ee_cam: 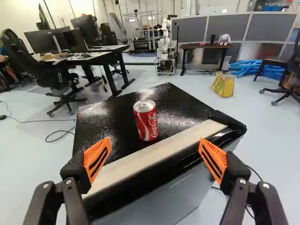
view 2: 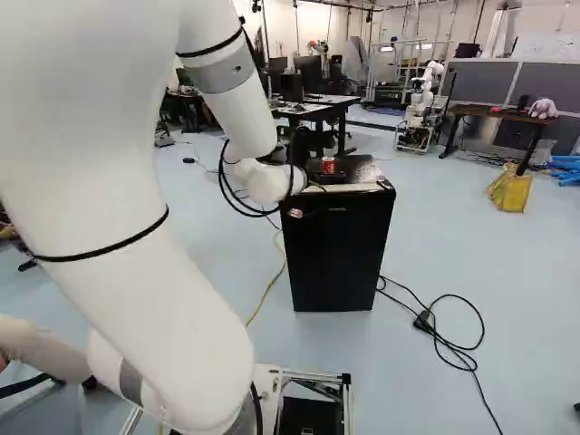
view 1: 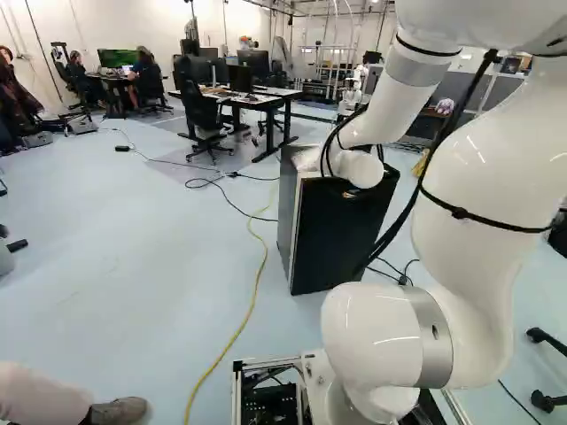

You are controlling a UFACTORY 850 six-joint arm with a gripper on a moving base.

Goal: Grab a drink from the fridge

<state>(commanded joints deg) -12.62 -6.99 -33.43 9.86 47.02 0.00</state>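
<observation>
2 slotted fingers (ee_cam: pixel 97 158) spread, released; cylindrical metal can (ee_cam: pixel 146 123) upright on glossy, boxy fridge (ee_cam: pixel 183 105).

Fridge top (ee_cam: pixel 180 104) glossy, sl. rough; can (ee_cam: pixel 146 123) shiny metal; arm (view 1: pixel 478 168) smooth w/ metal-look bands (view 1: pixel 435 340).

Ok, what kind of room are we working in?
Probably a robotics lab: another robot stands ahead, desks with monitors are beyond the small fridge, and a yellow cable runs across open floor.

The arm (view 1: pixel 500 150), cut off by the left base view's top edge, partly hides the fridge (view 1: pixel 341 243).
</observation>
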